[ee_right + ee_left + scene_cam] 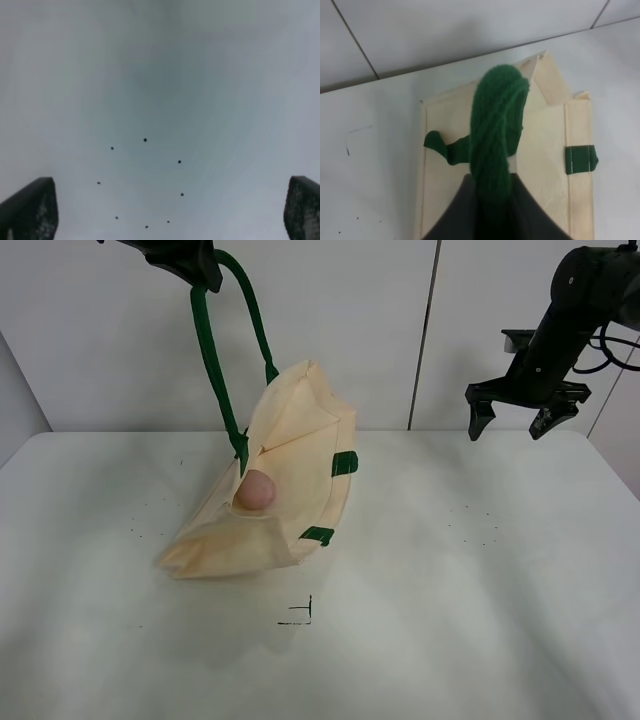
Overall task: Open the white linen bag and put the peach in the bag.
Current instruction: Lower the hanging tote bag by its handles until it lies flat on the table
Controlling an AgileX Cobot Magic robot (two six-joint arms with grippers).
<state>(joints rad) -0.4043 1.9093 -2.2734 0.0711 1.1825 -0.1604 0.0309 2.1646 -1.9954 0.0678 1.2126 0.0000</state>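
Left gripper [203, 275]: jaws closed on the dark green strap handle [215, 360], which in the left wrist view runs up between the two dark fingers [462, 217]. The grip is high above the table [480, 590], so that the strap hangs taut and pulls up one side of the white linen bag [300, 455]. The other side rests on the table. This lift parts the two fabric walls and keeps a mouth open toward the camera. The peach [256, 490] sits in that mouth, against the raised wall, its lower part behind the sagging front lip. It appears lodged inside the opening. How deep it lies cannot be told.

Right gripper [508, 425]: jaws spread wide, nothing between them, poised above the table's far right, well apart from the bag. Its wrist view shows only bare surface with a ring of small dots [145, 140]. Judged stage: placement done or nearly so.
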